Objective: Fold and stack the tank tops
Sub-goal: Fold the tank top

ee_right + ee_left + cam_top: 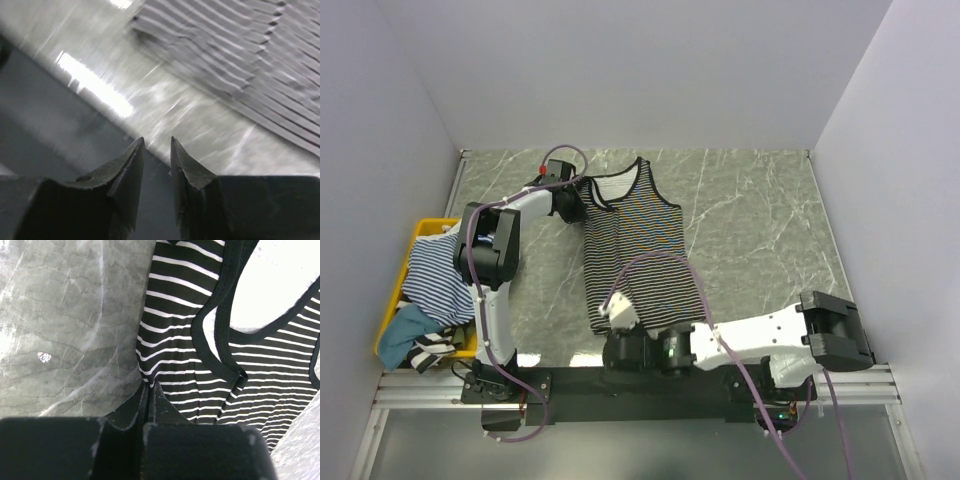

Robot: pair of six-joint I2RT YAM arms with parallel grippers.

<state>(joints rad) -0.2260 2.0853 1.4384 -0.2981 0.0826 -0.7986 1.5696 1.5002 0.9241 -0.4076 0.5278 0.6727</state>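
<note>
A black-and-white striped tank top (pixel 640 250) with black trim lies on the marble table (pixel 750 220), its left side folded over lengthwise. My left gripper (pixel 578 205) is at the top's left shoulder. In the left wrist view its fingers (pixel 150 384) are shut, pinching the striped fabric (pixel 180 340) at their tips. My right gripper (pixel 617 312) hovers by the lower left corner of the hem. In the blurred right wrist view it (pixel 157 140) stands open with a narrow gap and nothing in it, and the striped hem (pixel 240 50) lies beyond.
A yellow bin (pixel 425 228) stands at the left table edge, holding a blue-and-white striped tank top (pixel 435 275) and a teal garment (pixel 405 335). Grey walls enclose three sides. The black base rail (pixel 640 385) runs along the near edge.
</note>
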